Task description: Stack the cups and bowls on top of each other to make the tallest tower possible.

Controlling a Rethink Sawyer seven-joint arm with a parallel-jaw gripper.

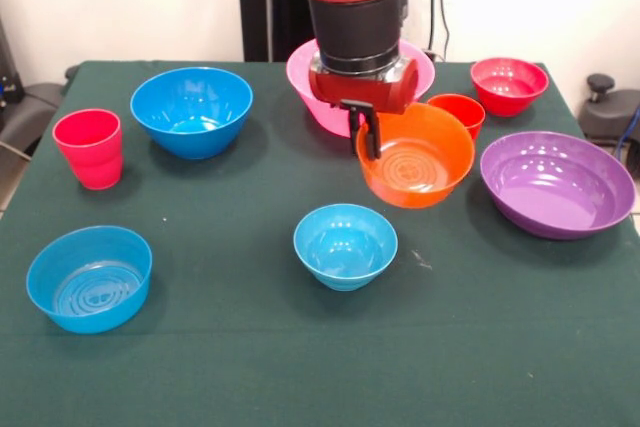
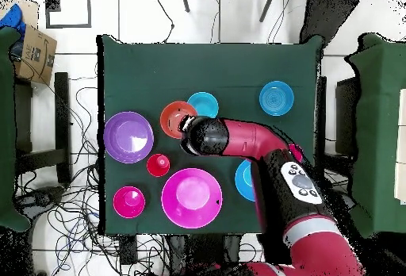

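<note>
Gripping the near-left rim of the small orange bowl point(image 1: 417, 157), the gripper point(image 1: 368, 139) has its dark fingers point(image 1: 371, 137) clamped over the bowl's edge; the bowl hangs tilted, opening toward the camera in the front view, and whether it touches the green table point(image 1: 250, 347) can't be told. Front view shows the pinkish-red stepped cup point(image 1: 89, 148) at far left, which the overhead view does not show, likely hidden under the arm point(image 2: 262, 142). Front view also shows the orange-red cup point(image 1: 460, 113) just behind the orange bowl, partly hidden by it; overhead shows it as a small red circle point(image 2: 158, 164) standing apart. The deep blue bowl point(image 1: 191, 110) is whole in front view, only a sliver point(image 2: 243, 179) beside the arm from overhead. Large pink bowl point(image 1: 425, 69) is mostly blocked by the wrist in front view, fully open from above point(image 2: 191, 197). Wide purple bowl point(image 1: 556, 183) sits right of the orange bowl, small red bowl point(image 1: 509, 84) behind it. Small light-blue bowl point(image 1: 345, 245) sits in front of the orange bowl, not touching; small blue bowl point(image 1: 89, 277) front left, alone. Nothing is stacked yet. Overhead only: a cardboard box point(image 2: 36, 51) off the table with print too small to read, and cables on the floor point(image 2: 71, 217).
</note>
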